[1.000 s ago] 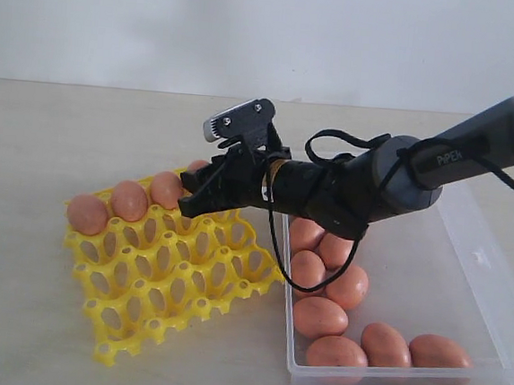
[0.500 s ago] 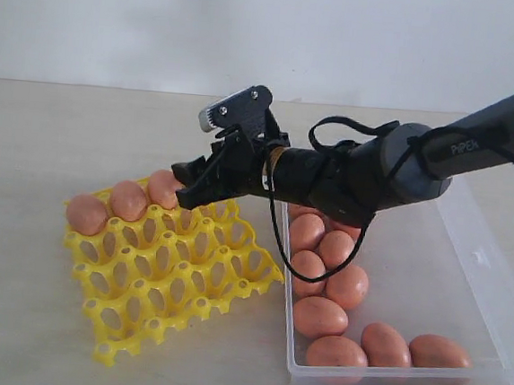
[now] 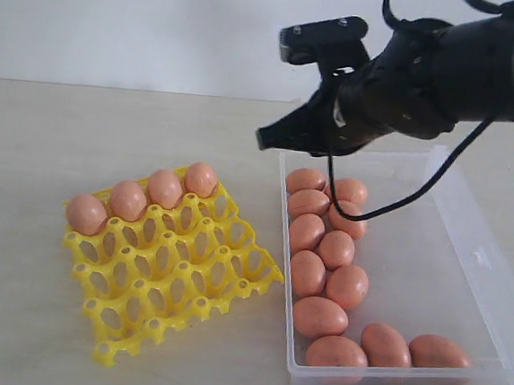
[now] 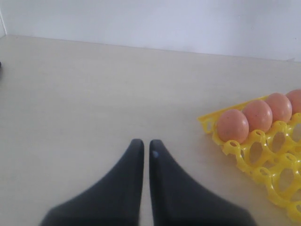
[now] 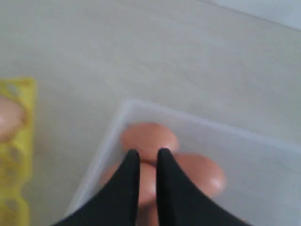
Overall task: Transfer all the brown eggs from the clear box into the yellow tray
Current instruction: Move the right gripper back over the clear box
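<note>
The yellow tray [image 3: 177, 285] holds a back row of several brown eggs [image 3: 165, 187], which the left wrist view also shows as eggs [image 4: 233, 125] at the tray's edge [image 4: 263, 165]. Several more brown eggs [image 3: 335, 249] lie along the left side and front of the clear box [image 3: 431, 262]. My right gripper [image 3: 266, 139] hangs in the air above the box's far left corner, jaws nearly together and empty; below it lie eggs [image 5: 149, 136] by the box rim [image 5: 108, 141]. My left gripper [image 4: 142, 146] is shut and empty over bare table left of the tray.
The box's clear lid flap [image 3: 502, 268] lies open along its right side. The right arm's black cable [image 3: 420, 184] loops down over the box. A pale wall [image 3: 119, 18] stands behind the light wooden table [image 3: 65, 122].
The right gripper left an egg in the tray's back row, then rose and swung right to above the box's far corner, its jaws closing. The left gripper's earlier state is not shown.
</note>
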`<state>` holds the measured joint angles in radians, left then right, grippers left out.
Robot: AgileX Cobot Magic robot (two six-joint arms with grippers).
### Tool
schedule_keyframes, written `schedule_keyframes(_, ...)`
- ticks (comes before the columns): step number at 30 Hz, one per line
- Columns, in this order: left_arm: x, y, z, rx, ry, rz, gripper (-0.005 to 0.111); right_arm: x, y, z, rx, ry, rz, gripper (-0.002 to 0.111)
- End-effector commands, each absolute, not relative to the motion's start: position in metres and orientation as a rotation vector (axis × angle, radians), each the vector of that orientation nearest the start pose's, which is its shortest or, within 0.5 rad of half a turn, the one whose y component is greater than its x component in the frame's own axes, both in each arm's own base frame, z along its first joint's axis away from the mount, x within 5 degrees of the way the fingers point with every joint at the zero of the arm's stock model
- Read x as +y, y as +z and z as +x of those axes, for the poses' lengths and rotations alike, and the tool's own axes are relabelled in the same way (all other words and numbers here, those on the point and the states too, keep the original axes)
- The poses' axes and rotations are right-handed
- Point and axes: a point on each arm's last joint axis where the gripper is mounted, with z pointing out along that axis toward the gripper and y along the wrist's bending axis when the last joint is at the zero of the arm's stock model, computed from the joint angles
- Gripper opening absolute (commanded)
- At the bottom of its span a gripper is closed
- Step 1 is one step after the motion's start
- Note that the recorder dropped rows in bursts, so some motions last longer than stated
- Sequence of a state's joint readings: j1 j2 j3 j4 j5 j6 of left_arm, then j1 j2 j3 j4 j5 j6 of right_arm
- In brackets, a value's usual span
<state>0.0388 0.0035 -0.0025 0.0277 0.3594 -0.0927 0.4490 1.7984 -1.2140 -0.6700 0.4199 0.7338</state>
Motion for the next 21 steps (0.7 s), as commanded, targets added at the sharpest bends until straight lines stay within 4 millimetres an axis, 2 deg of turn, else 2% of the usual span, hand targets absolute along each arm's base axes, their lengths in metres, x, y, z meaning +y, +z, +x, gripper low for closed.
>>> schedule_keyframes(1,0.003,0.181,0.053,1.836,-0.007,-0.104,0.004,0.121,0.234,0.340,2.520,-0.388,-0.314,0.000)
schedule_keyframes(7,0.003,0.181,0.053,1.836,-0.007,-0.104,0.004,0.109,0.251,0.321,2.610,-0.500,-0.383,0.000)
schedule_keyframes(13,0.003,0.181,0.053,1.836,-0.007,-0.104,0.004,0.113,0.251,0.281,2.947,-0.344,-0.800,0.000)
schedule_keyframes(16,0.003,0.181,0.053,1.836,-0.007,-0.104,0.004,0.118,0.250,0.277,2.951,-0.243,-0.931,0.000)
schedule_keyframes(21,0.003,0.181,0.053,1.836,-0.007,-0.104,0.004,0.126,0.248,0.287,2.835,-0.166,-0.968,0.003)
